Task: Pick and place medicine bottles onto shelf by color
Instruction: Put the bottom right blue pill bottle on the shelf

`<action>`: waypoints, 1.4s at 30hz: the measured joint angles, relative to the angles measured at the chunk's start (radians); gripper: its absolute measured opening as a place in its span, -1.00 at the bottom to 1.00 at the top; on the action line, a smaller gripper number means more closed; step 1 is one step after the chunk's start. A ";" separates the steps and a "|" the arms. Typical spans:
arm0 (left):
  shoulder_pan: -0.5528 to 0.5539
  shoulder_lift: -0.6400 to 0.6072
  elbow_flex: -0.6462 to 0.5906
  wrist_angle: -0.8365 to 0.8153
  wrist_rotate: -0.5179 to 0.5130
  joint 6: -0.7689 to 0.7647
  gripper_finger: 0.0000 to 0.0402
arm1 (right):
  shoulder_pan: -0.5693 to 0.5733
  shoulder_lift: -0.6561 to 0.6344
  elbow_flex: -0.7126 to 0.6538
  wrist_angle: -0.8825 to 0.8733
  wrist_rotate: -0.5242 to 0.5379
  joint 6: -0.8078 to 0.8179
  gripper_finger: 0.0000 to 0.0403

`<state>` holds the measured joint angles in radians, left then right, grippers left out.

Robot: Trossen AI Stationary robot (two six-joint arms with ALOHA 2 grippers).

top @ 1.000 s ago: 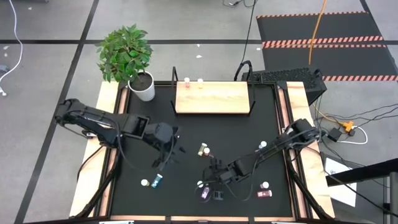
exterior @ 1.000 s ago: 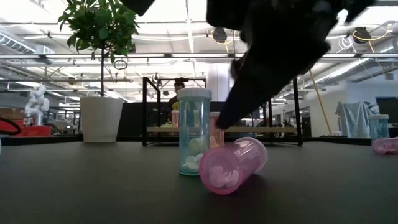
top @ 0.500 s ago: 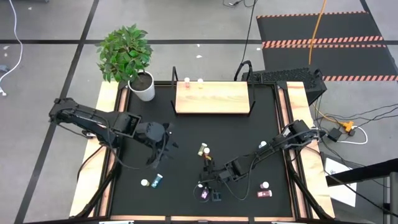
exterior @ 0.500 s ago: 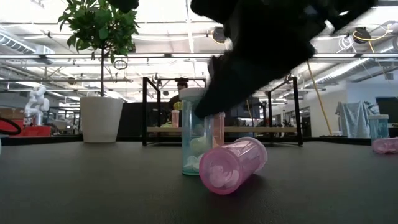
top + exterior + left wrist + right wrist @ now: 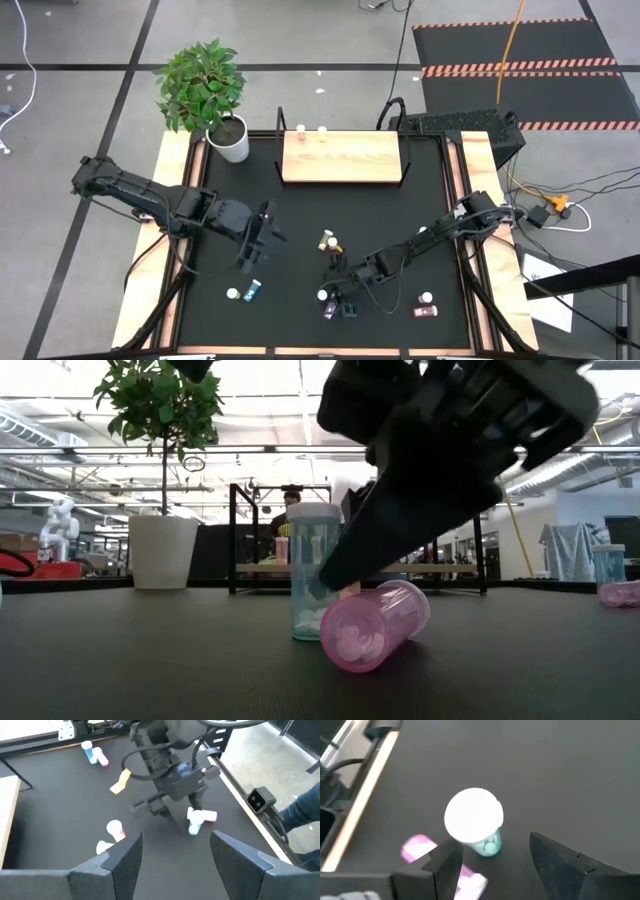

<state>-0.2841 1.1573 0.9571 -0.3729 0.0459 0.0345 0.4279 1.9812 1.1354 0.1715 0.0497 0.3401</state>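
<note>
An upright teal translucent medicine bottle with a white cap [image 5: 474,820] stands on the black table mat [image 5: 300,215], directly below the right gripper [image 5: 490,857] and ahead of its spread, empty fingers [image 5: 560,857]. Close beside that bottle, on the gripper's near side, a pink translucent bottle [image 5: 375,625] lies tipped on its side. The gripper hangs low above the pair, near the table's front edge.

The left gripper [image 5: 175,855] hovers open and empty well off to the right gripper's left. A small teal bottle [image 5: 253,290] lies in front of the left gripper, and a yellow bottle [image 5: 327,241] lies between the two arms.

The light tan wooden shelf with black metal end posts [image 5: 341,157] sits far beyond both grippers, with two tiny bottles [image 5: 301,129] at its back edge.
</note>
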 joint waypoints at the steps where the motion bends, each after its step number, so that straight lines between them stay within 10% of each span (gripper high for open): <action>1: 0.000 0.000 -0.009 0.014 -0.004 0.000 0.16 | -0.003 0.000 -0.007 0.011 -0.001 0.003 0.10; 42: -0.108 0.136 -0.032 0.160 -0.047 0.035 0.16 | 0.000 0.000 -0.117 0.210 -0.072 -0.018 0.10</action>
<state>-0.3925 1.2930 0.9249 -0.2126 -0.0013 0.0692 0.4279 1.9808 1.0180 0.3813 -0.0228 0.3220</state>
